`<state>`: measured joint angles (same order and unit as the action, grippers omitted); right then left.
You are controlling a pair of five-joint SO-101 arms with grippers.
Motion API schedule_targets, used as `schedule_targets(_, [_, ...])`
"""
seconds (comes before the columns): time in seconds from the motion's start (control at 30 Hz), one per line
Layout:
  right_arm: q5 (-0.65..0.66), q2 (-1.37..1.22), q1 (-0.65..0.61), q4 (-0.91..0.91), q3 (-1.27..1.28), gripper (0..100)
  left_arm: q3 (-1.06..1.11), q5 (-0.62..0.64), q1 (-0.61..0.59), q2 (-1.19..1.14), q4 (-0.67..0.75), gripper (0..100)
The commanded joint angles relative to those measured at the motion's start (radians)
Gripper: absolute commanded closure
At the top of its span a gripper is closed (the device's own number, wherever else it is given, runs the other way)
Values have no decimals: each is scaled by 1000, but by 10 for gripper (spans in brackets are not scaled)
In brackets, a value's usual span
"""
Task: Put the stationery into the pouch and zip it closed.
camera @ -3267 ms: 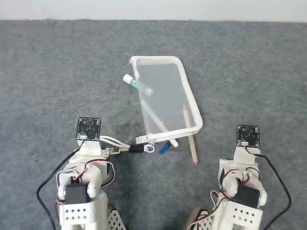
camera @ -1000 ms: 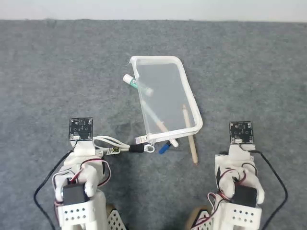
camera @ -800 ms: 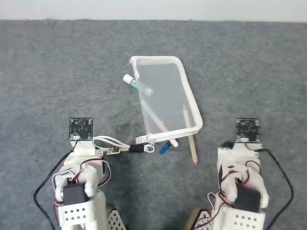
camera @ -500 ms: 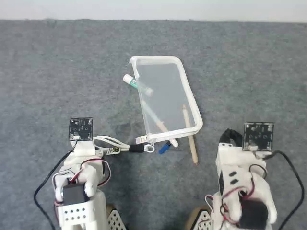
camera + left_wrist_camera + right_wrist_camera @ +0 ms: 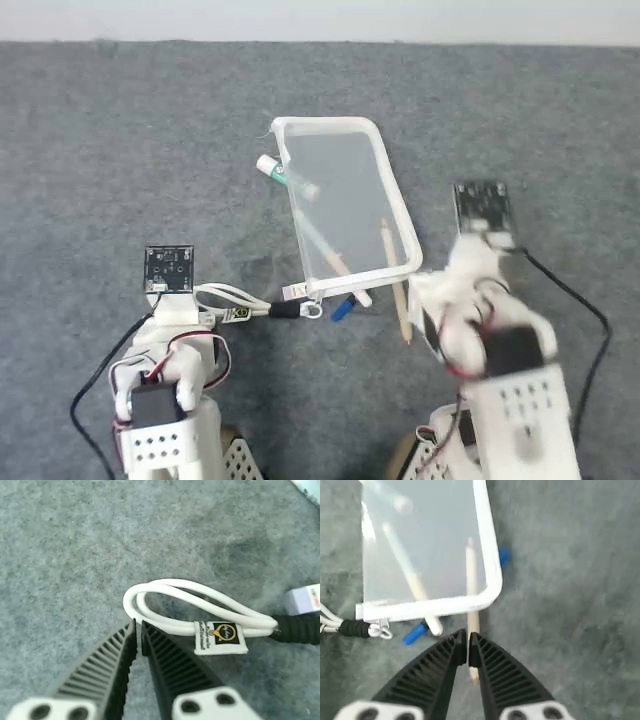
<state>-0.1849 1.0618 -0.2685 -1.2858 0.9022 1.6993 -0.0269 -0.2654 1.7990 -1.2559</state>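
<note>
The left arm [image 5: 165, 370] sits low at the near edge of the fuzzy grey desk [image 5: 120, 150]. Its jaws are closed. Their tips sit right at the end of a thin white cord loop [image 5: 172, 583] with a little tag on it. They do not seem to hold the loop. The cord leads to the small silver zip pull [image 5: 312, 310] at the near corner of the pouch.

The right arm [image 5: 490, 340] is a bit farther out. Its jaws are closed too, with nothing in them. They hang over the near end of a long, thin wooden pencil [image 5: 402, 310]. That end pokes out past the pouch. I cannot tell if the far end is inside the pouch or under it.

Next to the pencil lie a small blue thing [image 5: 342, 308] and the end of a white pen [image 5: 362, 297]. Both stick out at the near side.

Farther off is the flat, see-through pouch with a white edge [image 5: 400, 200]. It lies in the middle of the desk. A green and white tube [image 5: 285, 177] pokes out at its far left side.

I think the job is at the packing step, and the zip is not done yet. Next, the right arm's jaws need to open wide and come down around the pencil. Then they can pinch it and push it all the way in.
</note>
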Motion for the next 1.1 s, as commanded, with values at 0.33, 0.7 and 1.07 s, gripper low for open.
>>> schedule_targets(0.33, [-28,-499,-211,87,-183,993,-19,-8,-8,23,2,988])
schedule_targets(0.7, [-29,-760,-251,291,-187,993,-19,-6,-8,23,2,988])
schedule_targets(1.07, [-31,-792,-248,564,-189,993,-19,-6,-8,23,2,988])
